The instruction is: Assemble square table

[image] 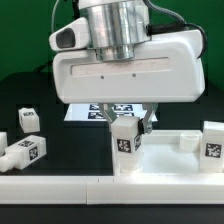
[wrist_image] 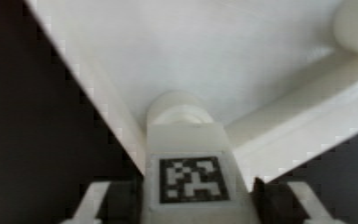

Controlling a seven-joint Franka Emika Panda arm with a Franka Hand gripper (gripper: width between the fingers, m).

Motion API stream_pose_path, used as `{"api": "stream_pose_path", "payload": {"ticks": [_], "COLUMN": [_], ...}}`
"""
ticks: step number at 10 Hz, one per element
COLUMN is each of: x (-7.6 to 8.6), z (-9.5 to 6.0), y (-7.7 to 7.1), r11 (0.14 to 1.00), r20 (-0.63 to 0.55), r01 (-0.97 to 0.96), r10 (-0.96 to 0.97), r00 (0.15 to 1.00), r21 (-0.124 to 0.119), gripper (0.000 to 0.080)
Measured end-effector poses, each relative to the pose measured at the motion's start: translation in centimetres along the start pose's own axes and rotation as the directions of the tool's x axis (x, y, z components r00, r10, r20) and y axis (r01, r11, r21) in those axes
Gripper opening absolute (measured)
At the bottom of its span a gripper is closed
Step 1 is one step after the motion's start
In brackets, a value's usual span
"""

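Note:
My gripper is shut on a stubby white leg with a black-and-white tag and holds it upright. The leg's lower end is down at the near corner of the white square panel. In the wrist view the leg sits between my fingers, its tip against the panel's raised rim. The socket under it is hidden. Another leg stands at the exterior view's right, and two more lie at its left.
A long white rail runs along the front of the black table. The marker board lies behind the gripper, mostly hidden by the wrist housing.

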State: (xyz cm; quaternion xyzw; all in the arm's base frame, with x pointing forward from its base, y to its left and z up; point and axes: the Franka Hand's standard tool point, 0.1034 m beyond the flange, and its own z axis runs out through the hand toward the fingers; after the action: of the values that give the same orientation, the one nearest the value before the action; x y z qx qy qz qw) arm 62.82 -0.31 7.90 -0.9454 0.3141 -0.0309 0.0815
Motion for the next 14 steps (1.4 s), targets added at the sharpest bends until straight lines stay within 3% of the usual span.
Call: {"api": "stream_pose_path", "payload": {"ticks": [3,6,8,9,10,13,14], "x": [-0.43,-0.49,-0.39,-0.04,0.11,0.40,0.46], "z": [0.20,0.21,0.28,0.19,-0.12,-0.16,-0.21], "y": [-0.41,-0.48,-0.30,0.05,-0.04,0.37,0.41], "r11": [0.892,0.866,0.955,0.996,0.997,0.971,0.928], "r20": [-0.016,-0.011,-0.024,-0.025,-0.008,-0.013,-0.012], "r01": [-0.450,-0.498,-0.295,-0.081,0.074,0.240,0.371], "r10": [0.451,0.499,0.296,0.082,-0.074,-0.240,-0.371], "r00": [0.892,0.866,0.955,0.996,0.997,0.971,0.928], "r21": [0.049,0.049,0.042,0.028,0.015,0.013,0.001], "gripper": [0.0291,0.0291,0.0337,0.0543,0.0616,0.0645,0.0649]}}
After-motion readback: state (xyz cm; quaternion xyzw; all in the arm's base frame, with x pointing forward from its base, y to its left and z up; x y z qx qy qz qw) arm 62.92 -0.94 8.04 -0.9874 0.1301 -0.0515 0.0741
